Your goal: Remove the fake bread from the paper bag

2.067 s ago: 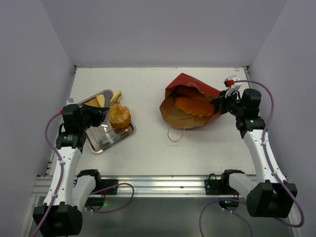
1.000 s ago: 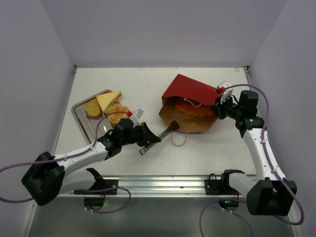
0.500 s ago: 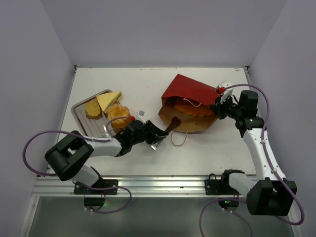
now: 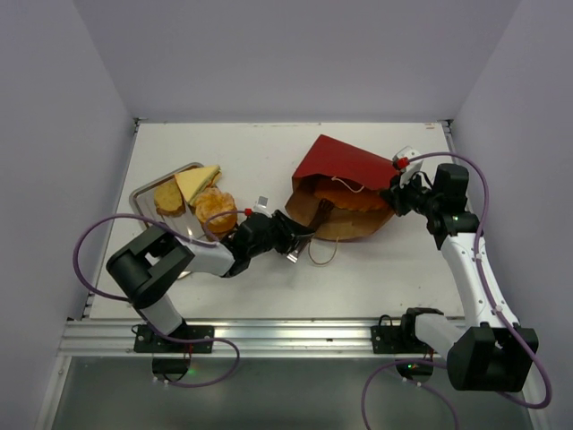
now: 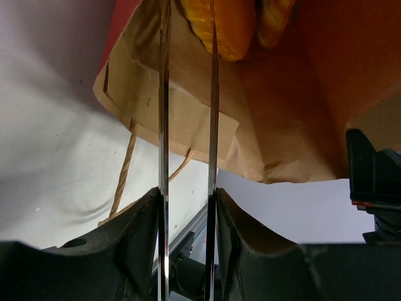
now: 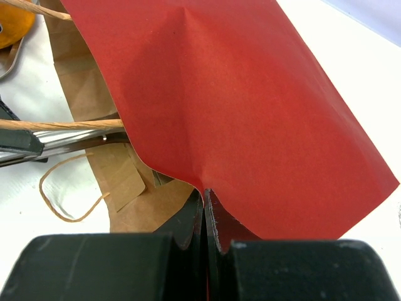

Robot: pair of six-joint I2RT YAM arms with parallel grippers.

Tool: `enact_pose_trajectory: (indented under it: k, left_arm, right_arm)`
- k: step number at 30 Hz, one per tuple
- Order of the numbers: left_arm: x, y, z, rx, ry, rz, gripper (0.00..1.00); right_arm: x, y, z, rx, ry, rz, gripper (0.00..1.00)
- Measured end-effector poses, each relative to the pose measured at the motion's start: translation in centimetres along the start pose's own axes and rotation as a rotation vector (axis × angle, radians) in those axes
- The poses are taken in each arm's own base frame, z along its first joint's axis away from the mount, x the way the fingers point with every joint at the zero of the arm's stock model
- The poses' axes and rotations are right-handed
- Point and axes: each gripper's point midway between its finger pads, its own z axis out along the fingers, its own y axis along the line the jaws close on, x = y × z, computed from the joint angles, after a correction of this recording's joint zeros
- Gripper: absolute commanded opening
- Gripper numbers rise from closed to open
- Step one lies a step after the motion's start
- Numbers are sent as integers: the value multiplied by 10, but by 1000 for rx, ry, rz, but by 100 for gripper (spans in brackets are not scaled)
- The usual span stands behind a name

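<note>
The dark red paper bag (image 4: 345, 166) lies on its side, mouth facing the front, with brown kraft inside. Long golden-orange rolls (image 4: 351, 196) lie inside it; they also show in the left wrist view (image 5: 220, 25). My left gripper (image 4: 285, 233) holds the metal tongs (image 4: 313, 215), whose two arms (image 5: 164, 94) reach into the bag's mouth just short of the rolls. My right gripper (image 4: 395, 192) is shut on the bag's upper red edge (image 6: 238, 100) and holds it up. The sandwich wedge (image 4: 199, 182), toast slice (image 4: 167, 197) and bun (image 4: 215, 208) lie on the tray.
The square metal tray (image 4: 139, 199) sits at the left of the table. A tan cord handle (image 4: 320, 253) loops out onto the table in front of the bag's mouth and shows in the left wrist view (image 5: 125, 166). Walls close in the table on three sides.
My left arm has swung from the tray to the right with the tongs, and their tips have entered the bag's mouth. My right gripper has kept the bag's edge raised.
</note>
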Motion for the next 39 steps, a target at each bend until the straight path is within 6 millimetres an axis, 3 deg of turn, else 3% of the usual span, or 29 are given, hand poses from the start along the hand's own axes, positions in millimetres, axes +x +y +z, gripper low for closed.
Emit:
enact_pose_trajectory:
  k: [11,29,39]
  left_arm:
    - [-3,-3,16,-2,-9,-31,45]
    - [-4,-3,16,-15,-9,-62,47]
    - [-5,-34,2,50,-18,-65,47]
  right_arm:
    - [4,3,1,-16,3,7,2]
    - [3,5,1,-22,-1,8,2]
    - [2,5,1,-22,-4,11,2]
